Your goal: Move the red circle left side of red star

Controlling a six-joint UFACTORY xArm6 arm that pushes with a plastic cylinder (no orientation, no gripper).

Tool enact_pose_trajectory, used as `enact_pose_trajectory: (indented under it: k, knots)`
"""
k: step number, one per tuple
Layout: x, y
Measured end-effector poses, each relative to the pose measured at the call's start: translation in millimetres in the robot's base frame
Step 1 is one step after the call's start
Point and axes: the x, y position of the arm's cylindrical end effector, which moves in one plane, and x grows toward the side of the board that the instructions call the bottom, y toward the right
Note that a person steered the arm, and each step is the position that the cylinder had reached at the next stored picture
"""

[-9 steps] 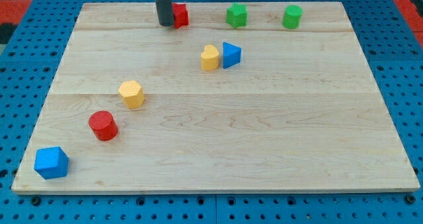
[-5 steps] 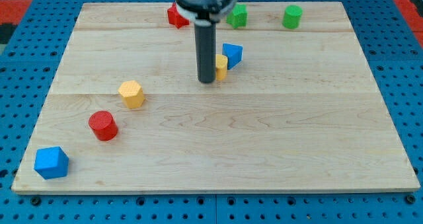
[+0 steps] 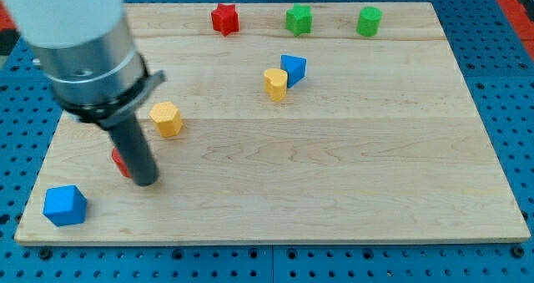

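Note:
The red circle (image 3: 120,160) lies at the board's lower left, mostly hidden behind my rod. My tip (image 3: 145,181) rests on the board just right of and slightly below it, touching or nearly touching it. The red star (image 3: 224,18) sits at the view's top, left of centre, far from the circle.
A yellow hexagon block (image 3: 166,118) lies just above right of my tip. A blue cube (image 3: 65,205) sits at the bottom left corner. A yellow heart (image 3: 274,83) touches a blue triangle (image 3: 293,68) near centre top. Two green blocks (image 3: 299,19) (image 3: 369,21) stand at the top right.
My rod has swept from the red star at the top, past the yellow heart, down to the red circle at the lower left. The yellow heart shifted slightly right.

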Motion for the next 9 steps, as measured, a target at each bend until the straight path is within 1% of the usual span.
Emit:
enact_pose_trajectory:
  k: [2, 3, 4, 5, 7, 8, 9]
  knots:
    - [-69, -51]
    - [-55, -61]
    - [-72, -74]
    - [-110, -80]
    - [-130, -37]
    - [-146, -31]
    - [-140, -31]
